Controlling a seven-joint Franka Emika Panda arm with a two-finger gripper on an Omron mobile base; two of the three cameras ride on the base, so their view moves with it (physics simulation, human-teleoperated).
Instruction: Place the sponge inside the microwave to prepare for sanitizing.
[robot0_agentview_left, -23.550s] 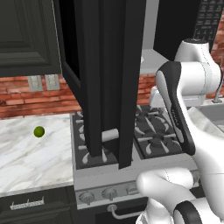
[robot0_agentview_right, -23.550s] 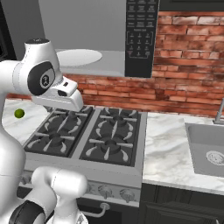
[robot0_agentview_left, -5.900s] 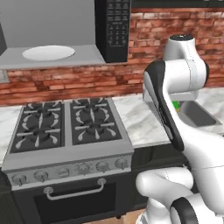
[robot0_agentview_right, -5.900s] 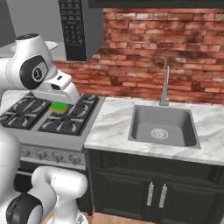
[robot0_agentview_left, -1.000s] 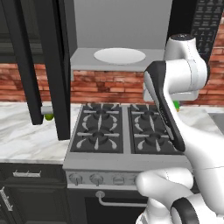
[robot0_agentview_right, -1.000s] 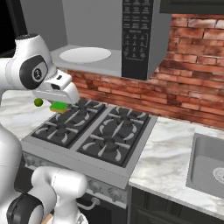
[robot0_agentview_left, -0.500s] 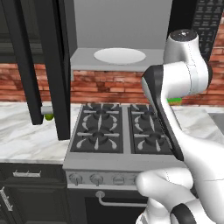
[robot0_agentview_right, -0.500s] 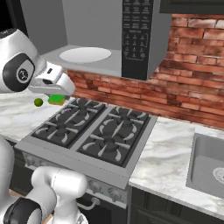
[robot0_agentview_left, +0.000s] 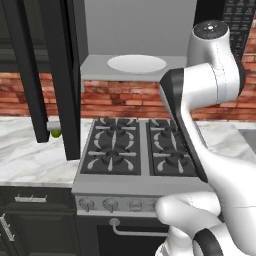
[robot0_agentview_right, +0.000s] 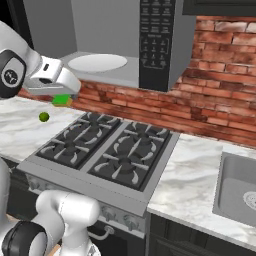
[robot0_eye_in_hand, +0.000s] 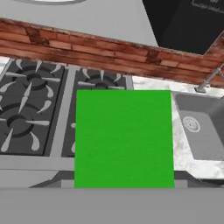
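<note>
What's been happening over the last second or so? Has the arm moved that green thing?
The gripper has lifted the green sponge higher and toward the open microwave, nearly level with its pale round plate. The sponge stays clamped in the gripper. The microwave door, the stove and the small green ball on the counter are unchanged.

White arm raised high and reaching forward, claw (robot0_agentview_right: 64, 99) closed on the sponge (robot0_agentview_right: 62, 100).

We see the microwave (robot0_agentview_right: 125, 40) above the stove (robot0_agentview_right: 105, 150) — the sink (robot0_agentview_right: 240, 192) lies to its right, a ball (robot0_agentview_right: 44, 117) on the surface (robot0_agentview_right: 20, 125) to its left
</note>
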